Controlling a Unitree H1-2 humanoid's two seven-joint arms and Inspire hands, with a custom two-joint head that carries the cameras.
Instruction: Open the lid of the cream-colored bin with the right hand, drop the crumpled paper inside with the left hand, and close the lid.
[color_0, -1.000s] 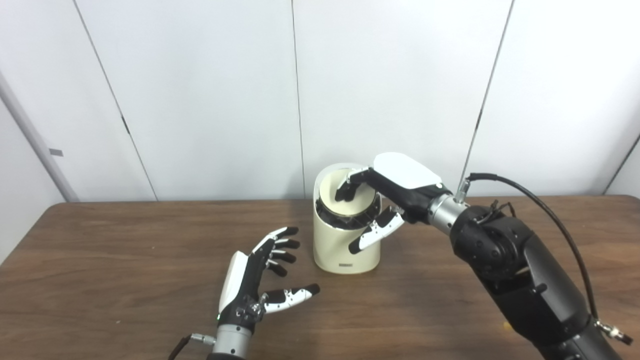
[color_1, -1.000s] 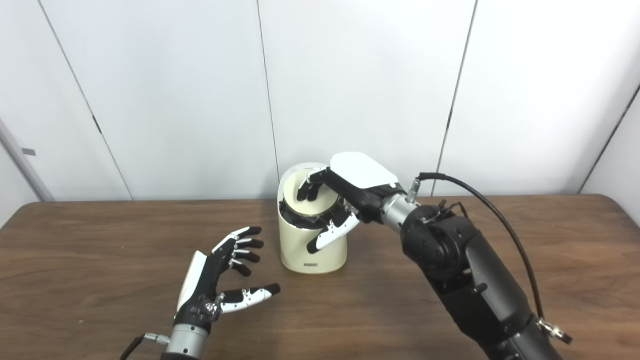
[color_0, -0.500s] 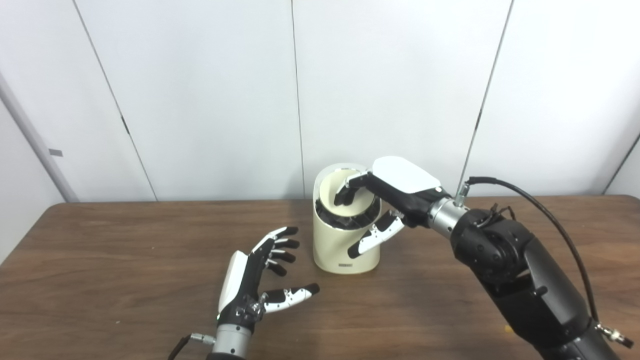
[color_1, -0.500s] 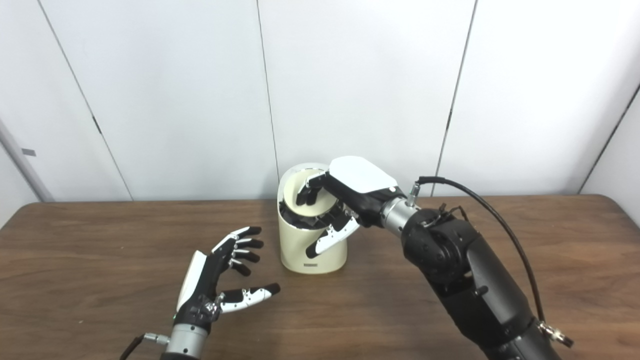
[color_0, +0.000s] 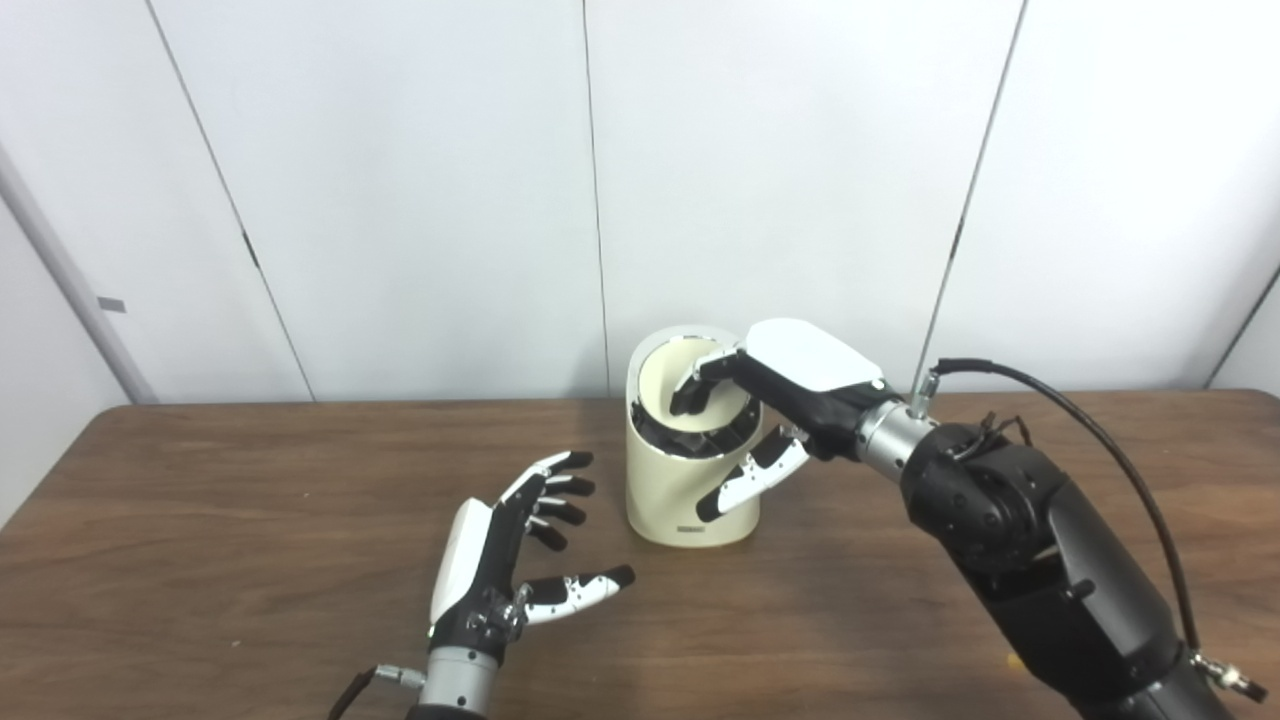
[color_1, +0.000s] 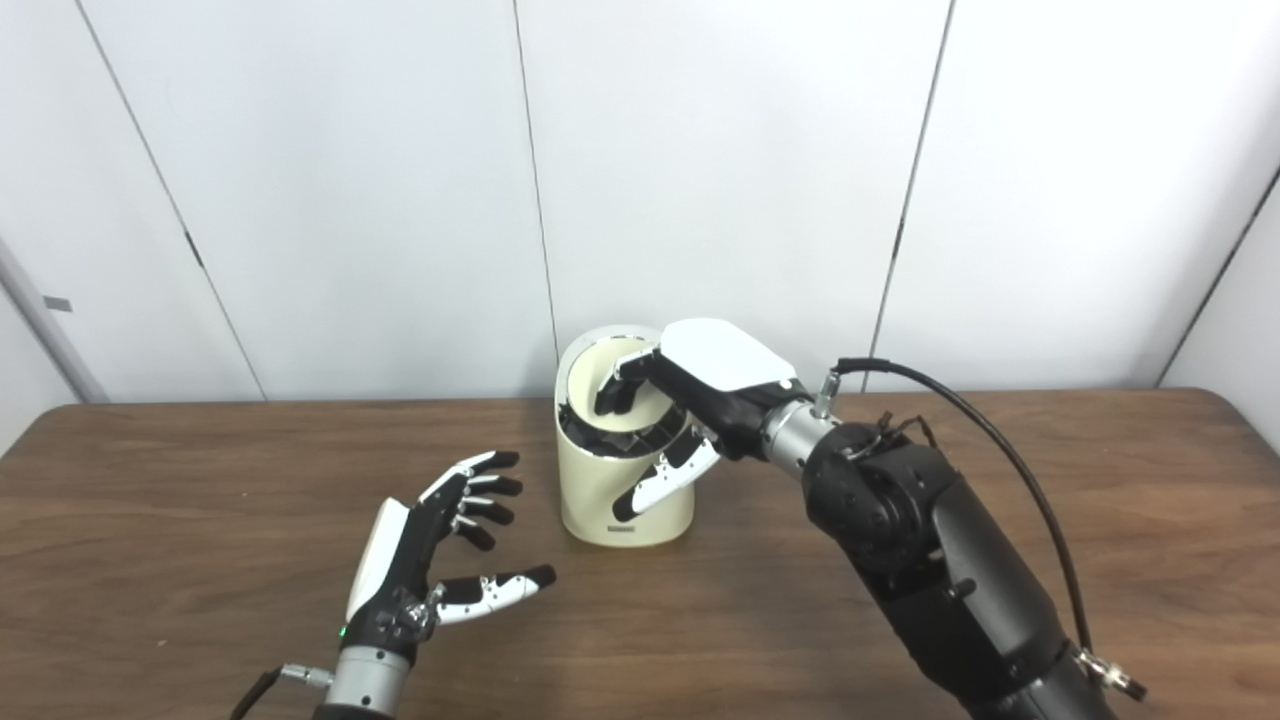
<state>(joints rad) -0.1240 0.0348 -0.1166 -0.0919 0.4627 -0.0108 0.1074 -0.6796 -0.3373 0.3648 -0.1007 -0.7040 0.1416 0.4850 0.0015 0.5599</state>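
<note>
Left hand (color_0: 505, 565): nearest item, above the wooden table (color_0: 200, 520), palm turned inward, fingers spread and thumb out, holding nothing. It sits near the bin's left front, apart from it.

Right arm (color_0: 1040, 560): black, enters from the lower right and crosses the table's right half; a black cable (color_0: 1100, 430) loops over it.

Cream-colored bin (color_0: 672, 490): upright at the table's middle, toward the far edge. Its lid (color_0: 660, 385) is tilted into the opening, a dark gap showing along its front edge.

Right hand (color_0: 775, 400): over the bin's top, fingers curled down with the fingertips (color_0: 688, 395) pressing on the lid; the thumb hangs outside, across the bin's right front wall. It hides the rim's right side.

The right eye view shows more bare table left of the bin and the thumb farther across the bin's front wall (color_1: 600, 490). Whether paper lies inside cannot be told in either view.

Behind: white wall panels (color_0: 400, 200).
</note>
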